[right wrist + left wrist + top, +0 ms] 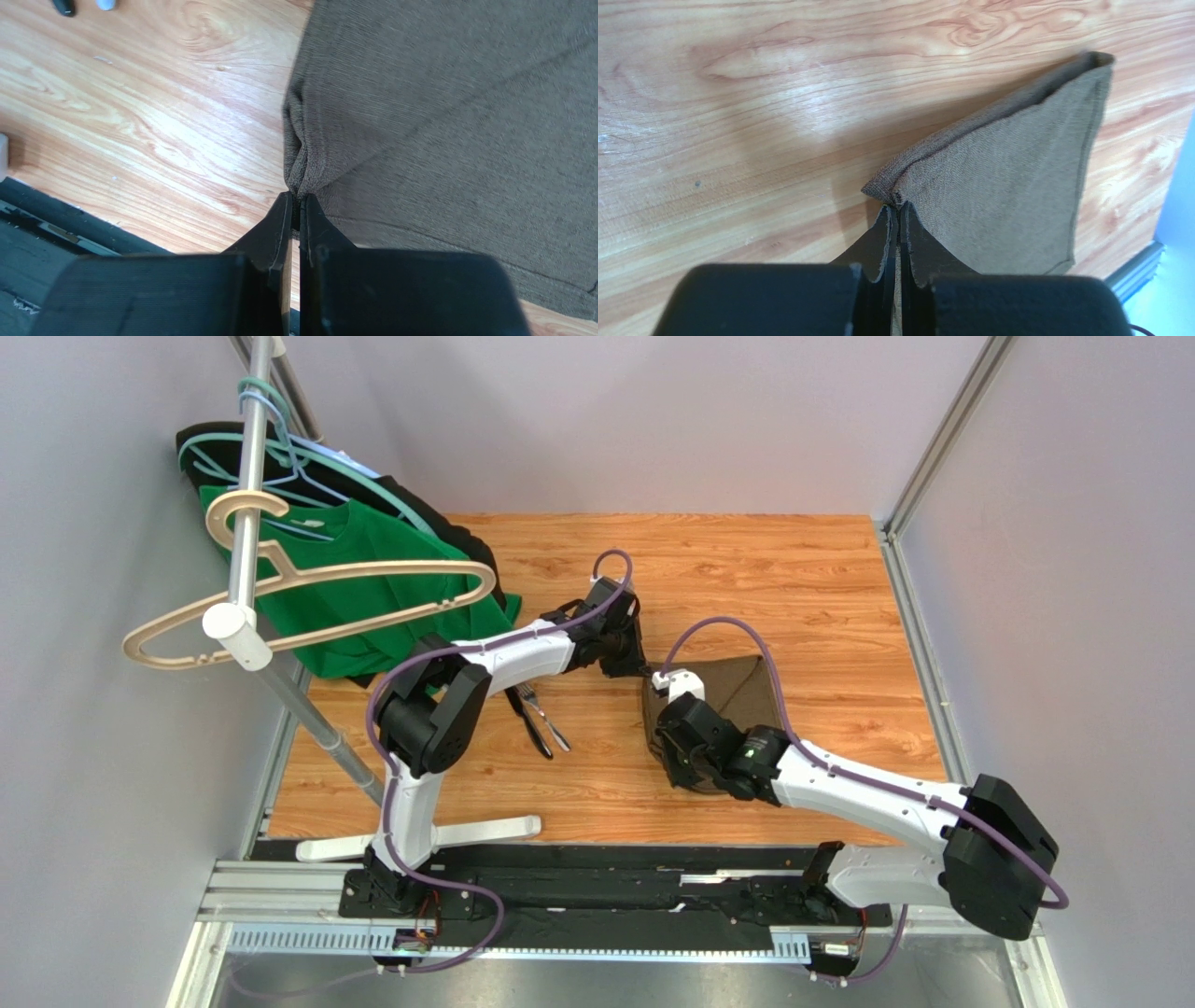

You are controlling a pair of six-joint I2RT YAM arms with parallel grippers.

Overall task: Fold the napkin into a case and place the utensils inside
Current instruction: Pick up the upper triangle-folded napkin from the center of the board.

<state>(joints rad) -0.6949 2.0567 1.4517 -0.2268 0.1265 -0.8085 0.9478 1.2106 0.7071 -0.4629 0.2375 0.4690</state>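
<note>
Just right of centre in the top view, the napkin [746, 689] sits with the left gripper [898, 210] and right gripper [295, 204] both pinched shut on its left-hand edge, so I'd lift them evenly to keep the fold square.

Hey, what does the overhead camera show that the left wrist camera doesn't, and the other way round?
Only the overhead view: the utensils lying on the wood left of the napkin, the green shirt by the rack, and the right arm reaching the napkin's near side. Only the left wrist view: the left gripper shut on a napkin corner, where two layers of cloth show. Both: the napkin and the wooden table.
</note>
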